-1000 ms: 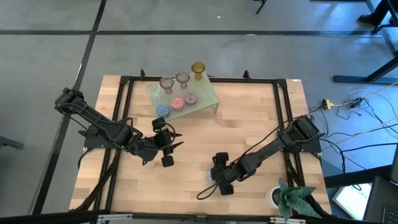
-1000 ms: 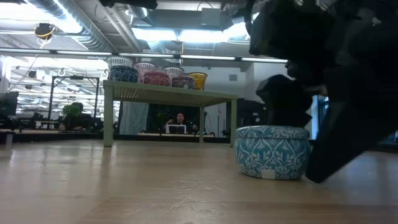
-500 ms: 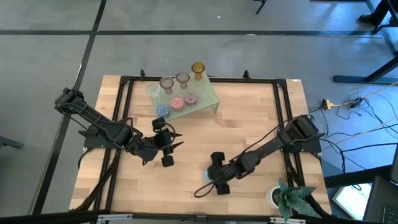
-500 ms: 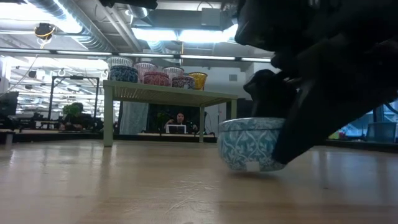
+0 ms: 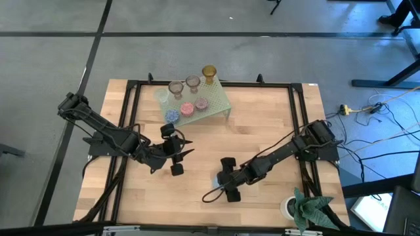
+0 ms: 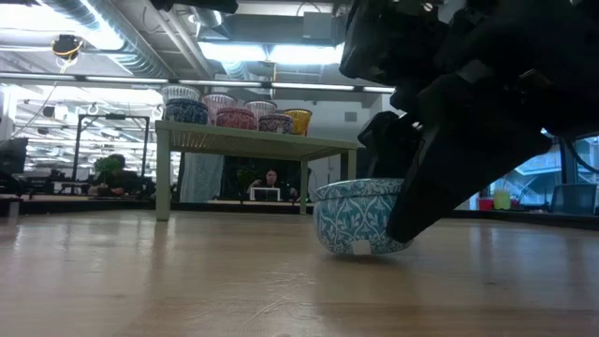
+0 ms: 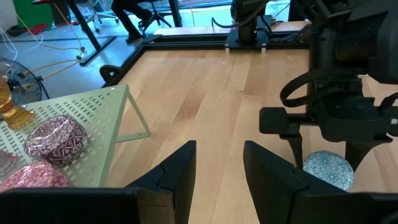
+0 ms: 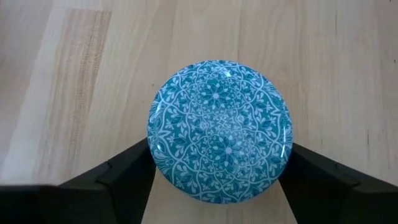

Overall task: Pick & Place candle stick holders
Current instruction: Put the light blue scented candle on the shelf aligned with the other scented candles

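Where ceiling lights [image 6: 281,49] glow, wooden table [image 5: 262,124] holds rack [image 5: 216,101].

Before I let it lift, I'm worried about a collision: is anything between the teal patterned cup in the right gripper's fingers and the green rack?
Nothing visible does. The teal patterned round cup sits between the right gripper's fingers; bare wood lies up to the pale green perforated rack. The left gripper hovers beside that path.
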{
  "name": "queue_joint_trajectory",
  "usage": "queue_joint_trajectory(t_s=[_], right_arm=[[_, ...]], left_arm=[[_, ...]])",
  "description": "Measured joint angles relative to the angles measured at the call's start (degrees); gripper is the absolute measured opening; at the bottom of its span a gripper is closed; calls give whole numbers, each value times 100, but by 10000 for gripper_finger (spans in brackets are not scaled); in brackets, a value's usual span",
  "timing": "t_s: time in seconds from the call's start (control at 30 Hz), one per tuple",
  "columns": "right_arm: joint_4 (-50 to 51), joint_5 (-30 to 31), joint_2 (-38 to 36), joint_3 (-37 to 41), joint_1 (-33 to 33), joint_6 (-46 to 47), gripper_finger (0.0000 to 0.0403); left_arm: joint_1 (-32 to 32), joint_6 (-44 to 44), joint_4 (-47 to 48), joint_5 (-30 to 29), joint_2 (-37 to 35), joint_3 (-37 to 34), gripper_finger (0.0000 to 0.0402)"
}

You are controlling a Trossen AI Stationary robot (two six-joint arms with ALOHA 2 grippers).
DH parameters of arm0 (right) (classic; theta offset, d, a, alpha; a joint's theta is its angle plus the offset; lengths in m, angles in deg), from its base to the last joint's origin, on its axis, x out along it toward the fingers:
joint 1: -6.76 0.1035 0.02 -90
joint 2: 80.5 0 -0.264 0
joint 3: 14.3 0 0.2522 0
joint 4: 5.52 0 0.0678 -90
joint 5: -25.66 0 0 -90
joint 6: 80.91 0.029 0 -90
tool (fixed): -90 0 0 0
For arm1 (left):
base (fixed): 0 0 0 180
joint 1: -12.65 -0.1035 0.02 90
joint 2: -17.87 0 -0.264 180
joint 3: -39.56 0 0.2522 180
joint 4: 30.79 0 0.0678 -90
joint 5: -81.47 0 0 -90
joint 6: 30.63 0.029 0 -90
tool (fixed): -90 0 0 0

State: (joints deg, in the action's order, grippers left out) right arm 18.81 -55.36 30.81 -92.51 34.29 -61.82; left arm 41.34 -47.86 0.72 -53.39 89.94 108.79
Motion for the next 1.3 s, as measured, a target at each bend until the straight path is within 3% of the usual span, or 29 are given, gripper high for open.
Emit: queue_joint_trajectory(t_s=[0.4,0.77,0.97,1.3], right_arm=[[498,27,-79,-394,0,-159,301],[3605,987,-85,-2031,0,-451,301],[5057,2186,-85,-2627,-27,-755,301],[7244,3014,-160,-3152,-836,-798,301]], left_arm=[[2,0,3,0,0,0,130],[-4,-234,5,0,0,0,130],[15,-315,3,37,0,0,130],[15,-621,-6,721,0,0,130]])
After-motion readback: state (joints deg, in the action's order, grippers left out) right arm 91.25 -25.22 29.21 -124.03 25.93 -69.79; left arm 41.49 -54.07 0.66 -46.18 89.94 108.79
